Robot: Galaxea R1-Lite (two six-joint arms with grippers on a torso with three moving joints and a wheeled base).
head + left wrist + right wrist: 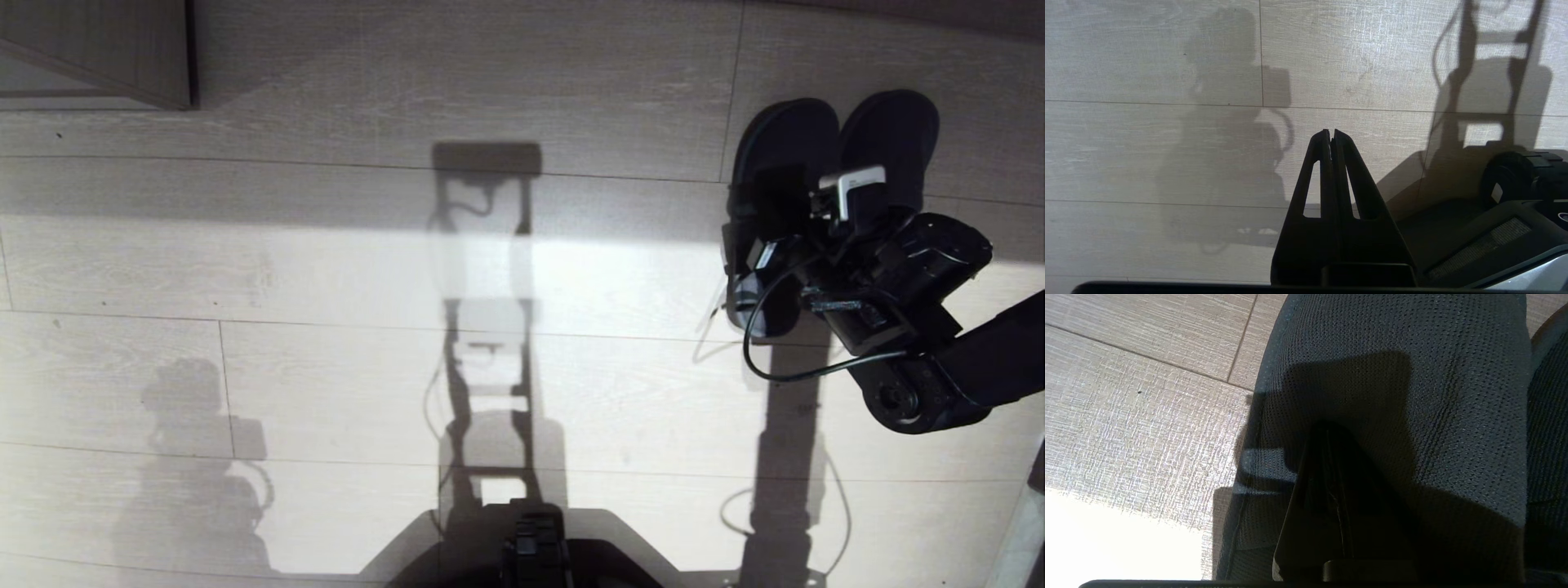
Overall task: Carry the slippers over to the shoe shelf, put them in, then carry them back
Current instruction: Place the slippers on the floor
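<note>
— What do the slippers point(1392, 396) feel like?
— Dark woven mesh cloth, matt, finely dimpled. My right hand point(1331, 465) is smooth black plastic. The floor point(326, 269) looks like pale, grained wood planks.

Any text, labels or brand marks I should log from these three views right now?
None readable.
Slippers: no print or logo visible on the dark mesh straps.
Right gripper: no marking.
Left gripper: no marking.
Robot base: a pale patch, too blurred to tell if it holds text.
</note>
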